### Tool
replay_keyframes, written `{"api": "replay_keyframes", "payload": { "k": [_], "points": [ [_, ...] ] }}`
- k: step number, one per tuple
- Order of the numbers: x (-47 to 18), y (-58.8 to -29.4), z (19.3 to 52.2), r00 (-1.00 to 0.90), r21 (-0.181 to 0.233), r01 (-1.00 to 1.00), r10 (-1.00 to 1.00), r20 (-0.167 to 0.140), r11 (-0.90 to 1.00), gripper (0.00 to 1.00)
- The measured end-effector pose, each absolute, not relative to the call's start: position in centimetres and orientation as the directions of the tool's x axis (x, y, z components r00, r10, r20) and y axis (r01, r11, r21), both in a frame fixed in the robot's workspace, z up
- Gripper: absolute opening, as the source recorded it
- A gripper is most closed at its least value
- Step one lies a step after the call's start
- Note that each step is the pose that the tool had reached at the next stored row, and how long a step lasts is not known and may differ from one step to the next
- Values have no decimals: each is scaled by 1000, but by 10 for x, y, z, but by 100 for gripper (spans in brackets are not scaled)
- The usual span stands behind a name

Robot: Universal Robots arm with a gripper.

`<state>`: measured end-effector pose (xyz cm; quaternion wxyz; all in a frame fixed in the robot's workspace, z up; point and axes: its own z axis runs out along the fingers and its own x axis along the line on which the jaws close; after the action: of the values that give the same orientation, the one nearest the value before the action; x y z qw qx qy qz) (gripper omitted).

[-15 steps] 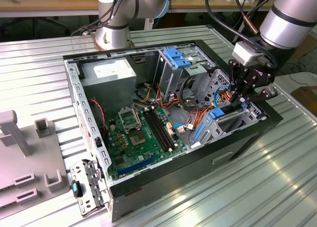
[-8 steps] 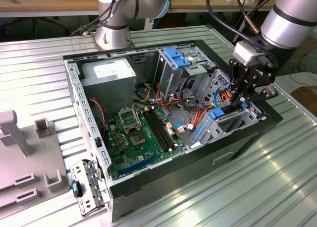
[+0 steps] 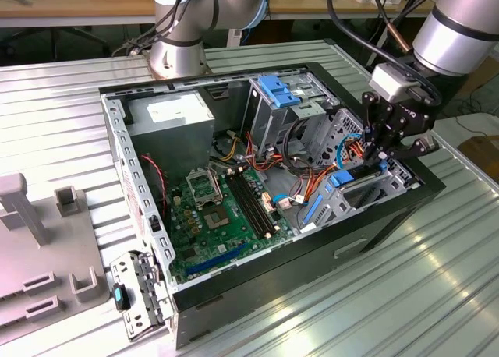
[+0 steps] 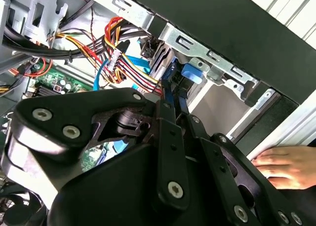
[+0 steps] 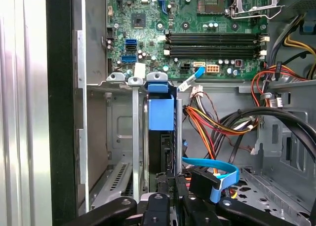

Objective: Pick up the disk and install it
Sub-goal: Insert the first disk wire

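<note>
Looking first at the exterior view, I see my gripper [image 3: 384,156] reaching down at the front corner of the open computer case [image 3: 390,217], on the exterior view's right, directly over the disk [image 3: 343,187]. The disk stands on edge in the silver drive cage [image 3: 366,192], its blue rail slanting down toward the motherboard [image 3: 210,217]. A paler blue bracket [image 3: 278,90] tops the taller cage behind.

In the second wrist view, the fingers [image 4: 170,132] are drawn close together, pinching the thin dark edge of the disk [image 4: 173,90], which runs straight away from them toward its blue end tab [image 4: 191,72]. A person's hand [image 4: 281,167] rests on the bench just outside the case wall.

In the first wrist view, the disk [image 5: 161,132] lies dead ahead of the gripper [image 5: 168,194], long axis pointing away toward the motherboard [image 5: 197,18], seated between the cage walls with its blue tab [image 5: 161,112] at the far end. A flat blue cable [image 5: 212,169] crosses beside it.

I can read no brand, label or writing in any of these views.
</note>
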<state>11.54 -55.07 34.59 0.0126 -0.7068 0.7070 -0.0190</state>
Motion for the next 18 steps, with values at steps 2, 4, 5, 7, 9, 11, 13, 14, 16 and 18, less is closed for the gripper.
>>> {"api": "replay_keyframes", "payload": {
  "k": [2, 4, 5, 7, 9, 11, 13, 14, 16, 18],
  "points": [
    [115, -551, 346, 5, -45, -999, -1000, 9, -6, 17],
    [115, -551, 346, 6, -45, -999, -1000, 9, -6, 17],
    [115, -551, 346, 6, -45, -999, -1000, 9, -6, 17],
    [114, -551, 346, 6, -45, -999, -1000, 9, -6, 17],
    [114, -551, 346, 6, -45, -999, -1000, 9, -6, 17],
    [114, -551, 346, 6, -45, -999, -1000, 9, -6, 17],
    [114, -551, 345, 6, -45, -999, -1000, 9, -6, 17],
    [114, -551, 344, 6, -45, -999, -1000, 8, -6, 17],
    [114, -551, 343, 6, -44, -999, -1000, 8, -6, 17],
    [114, -551, 342, 6, -44, -999, -1000, 6, -6, 17]
  ]
}}
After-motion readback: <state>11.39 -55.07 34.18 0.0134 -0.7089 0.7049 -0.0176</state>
